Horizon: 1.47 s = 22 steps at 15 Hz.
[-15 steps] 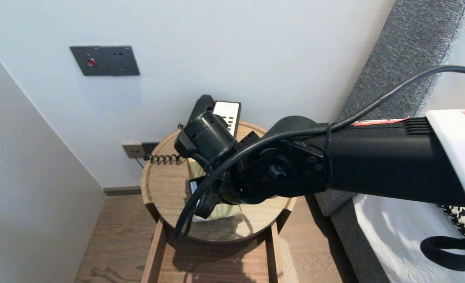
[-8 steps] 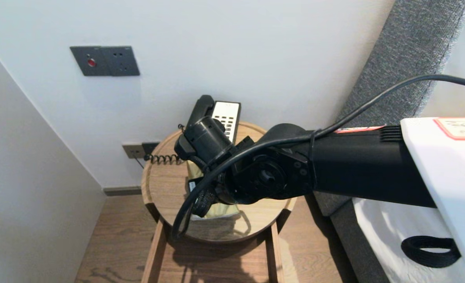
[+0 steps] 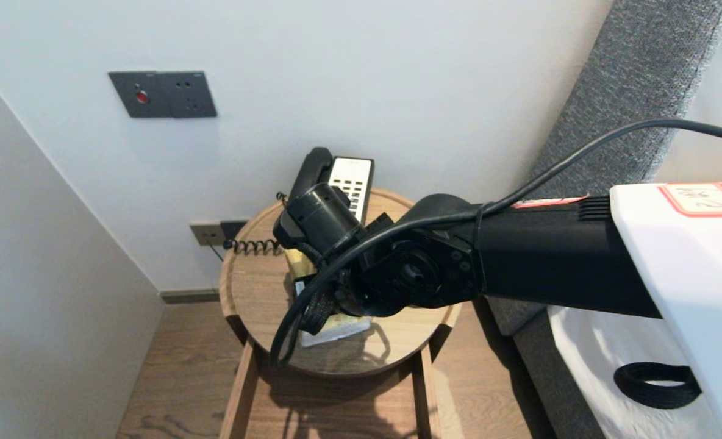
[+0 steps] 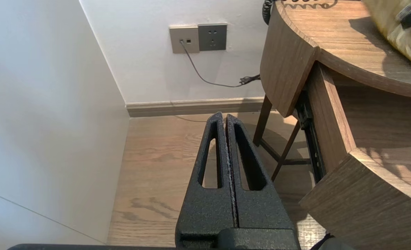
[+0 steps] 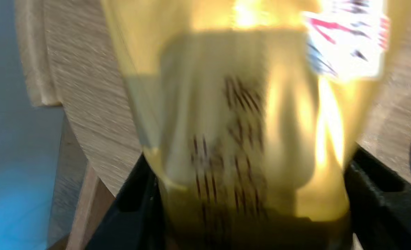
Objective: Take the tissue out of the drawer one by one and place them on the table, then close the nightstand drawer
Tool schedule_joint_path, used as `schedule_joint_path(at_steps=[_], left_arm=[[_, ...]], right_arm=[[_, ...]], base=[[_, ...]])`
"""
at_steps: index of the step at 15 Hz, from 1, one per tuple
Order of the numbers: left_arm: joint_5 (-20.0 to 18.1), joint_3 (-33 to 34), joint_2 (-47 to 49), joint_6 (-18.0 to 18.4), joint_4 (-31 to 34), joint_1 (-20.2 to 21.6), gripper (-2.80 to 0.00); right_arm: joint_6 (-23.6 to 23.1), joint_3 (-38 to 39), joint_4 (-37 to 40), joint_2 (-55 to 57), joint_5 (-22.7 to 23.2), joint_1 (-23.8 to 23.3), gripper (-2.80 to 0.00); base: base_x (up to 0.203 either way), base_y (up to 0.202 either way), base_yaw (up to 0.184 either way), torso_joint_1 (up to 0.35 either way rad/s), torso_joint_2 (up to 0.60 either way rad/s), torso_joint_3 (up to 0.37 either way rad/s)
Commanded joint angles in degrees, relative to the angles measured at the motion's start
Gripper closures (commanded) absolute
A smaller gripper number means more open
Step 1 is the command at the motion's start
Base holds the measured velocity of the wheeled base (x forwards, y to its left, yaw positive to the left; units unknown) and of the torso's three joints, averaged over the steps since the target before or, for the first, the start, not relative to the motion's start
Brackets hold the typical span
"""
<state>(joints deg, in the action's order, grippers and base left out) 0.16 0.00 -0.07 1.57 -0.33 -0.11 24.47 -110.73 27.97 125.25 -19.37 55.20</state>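
Round wooden table [image 3: 251, 296], set on a plank floor [image 3: 178, 378]. At twelve o'clock on the top, right at the rim, a black-and-white telephone [image 3: 353, 177]. From there toward ten o'clock, a coiled cord [image 3: 257, 246] lying across the wood. Near the centre, a yellow packet [image 3: 336, 328], flat on the surface. Under the six o'clock edge, a drawer [image 3: 336, 417] standing pulled out.

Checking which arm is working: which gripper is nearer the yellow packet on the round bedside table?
Right. The right gripper is right at the yellow packet, over the table top. The left gripper hangs shut, low beside the table, well clear of the packet.
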Motion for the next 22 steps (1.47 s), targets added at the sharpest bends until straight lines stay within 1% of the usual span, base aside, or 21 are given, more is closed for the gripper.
schedule_joint_path(at_steps=[1,6,9,11,12,15,18,19,21,22], left_arm=[[0.0,0.0,0.1,0.0,0.0,0.0,0.0],[0.0,0.0,0.1,0.0,0.0,0.0,0.0],[0.0,0.0,0.1,0.0,0.0,0.0,0.0],[0.0,0.0,0.1,0.0,0.0,0.0,0.0],[0.0,0.0,0.1,0.0,0.0,0.0,0.0],[0.0,0.0,0.1,0.0,0.0,0.0,0.0],[0.0,0.0,0.1,0.0,0.0,0.0,0.0],[0.0,0.0,0.1,0.0,0.0,0.0,0.0],[0.1,0.0,0.1,0.0,0.0,0.0,0.0],[0.0,0.0,0.1,0.0,0.0,0.0,0.0]], right_arm=[[0.1,0.0,-0.5,-0.3,-0.1,0.1,-2.8],[-0.8,0.0,-1.1,-2.5,-0.1,0.3,-2.8],[-1.0,0.0,-1.1,-6.3,-0.3,0.4,-2.8],[-1.4,0.0,-0.7,-9.1,-2.5,0.7,-2.8],[-1.5,0.2,-0.4,-10.5,-3.4,0.8,0.0],[-0.9,0.6,2.4,-15.8,-3.5,1.1,0.0],[4.1,0.9,8.1,-19.4,-2.7,3.2,0.0],[6.8,1.3,10.6,-21.5,-0.3,3.4,0.0],[13.9,2.2,15.9,-24.9,11.4,3.1,0.0],[17.0,3.1,19.0,-26.3,16.2,2.5,0.0]], base=[[0.0,0.0,0.0,0.0,0.0,0.0],[0.0,0.0,0.0,0.0,0.0,0.0],[0.0,0.0,0.0,0.0,0.0,0.0],[0.0,0.0,0.0,0.0,0.0,0.0],[0.0,0.0,0.0,0.0,0.0,0.0],[0.0,0.0,0.0,0.0,0.0,0.0],[0.0,0.0,0.0,0.0,0.0,0.0],[0.0,0.0,0.0,0.0,0.0,0.0],[0.0,0.0,0.0,0.0,0.0,0.0],[0.0,0.0,0.0,0.0,0.0,0.0]])
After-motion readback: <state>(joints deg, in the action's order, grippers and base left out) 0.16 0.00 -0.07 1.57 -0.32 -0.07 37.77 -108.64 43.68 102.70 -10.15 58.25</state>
